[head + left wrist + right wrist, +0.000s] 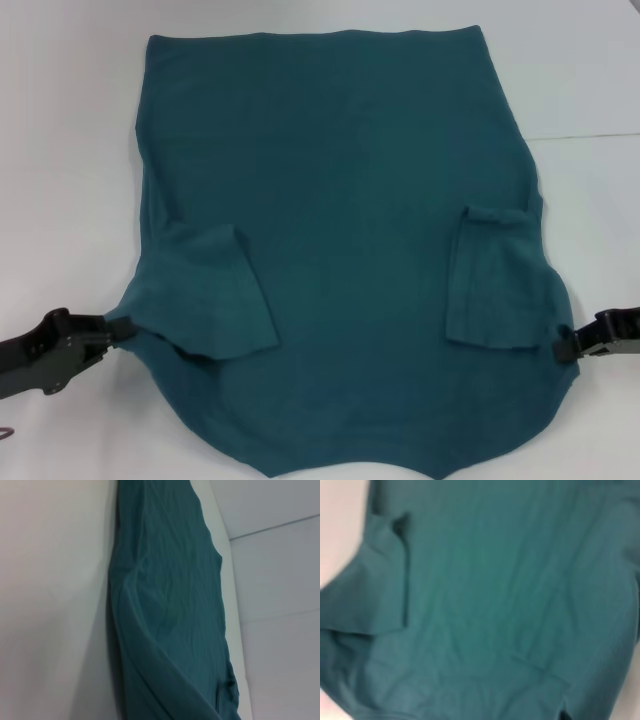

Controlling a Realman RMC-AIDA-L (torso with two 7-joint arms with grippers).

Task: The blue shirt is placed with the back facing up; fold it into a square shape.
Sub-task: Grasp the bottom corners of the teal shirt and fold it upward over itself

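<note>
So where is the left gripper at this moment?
In the head view the left gripper is low on the robot's left, at the edge of the blue shirt beside its folded-in left sleeve.

A big white table [70, 150] with a smooth top holds everything. A thin dark line [590, 135] runs across the top on the right side. One soft, dark teal-blue short-sleeved shirt [340, 200] lies spread out flat on the table and covers most of the middle. Both of its short sleeves are folded in on top of it.
</note>
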